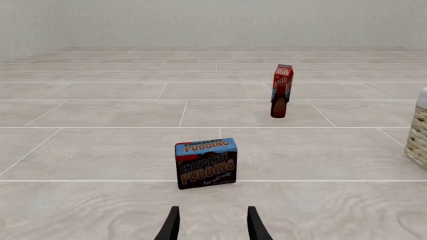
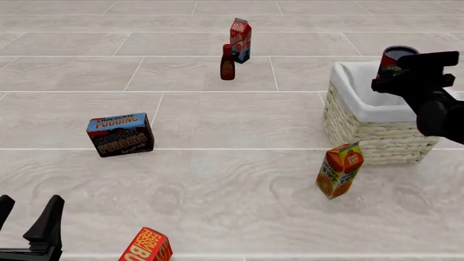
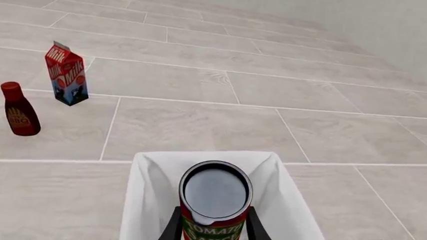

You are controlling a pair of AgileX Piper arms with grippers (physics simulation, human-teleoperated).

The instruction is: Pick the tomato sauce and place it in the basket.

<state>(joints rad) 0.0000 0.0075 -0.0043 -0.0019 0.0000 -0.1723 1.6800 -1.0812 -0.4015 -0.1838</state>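
Tomato sauce [image 3: 215, 200], a small can, sits upright between the fingers of the right gripper [image 3: 215, 227], which is closed against its labelled sides so that the grey metal top faces the wrist camera. The can's long axis points roughly straight up and down, and directly beneath and beyond it lies the white-lined opening of the basket [image 3: 150, 200]; in the front view the can [image 2: 395, 60] hangs above the basket's far right part [image 2: 355, 103], clear of the cloth rim. The right arm reaches in from the right, bent over the basket. What remains appears to be lowering and letting go. The left gripper [image 1: 212, 225] rests far off with its fingers parted, holding nothing, facing a pudding box [image 1: 206, 163].
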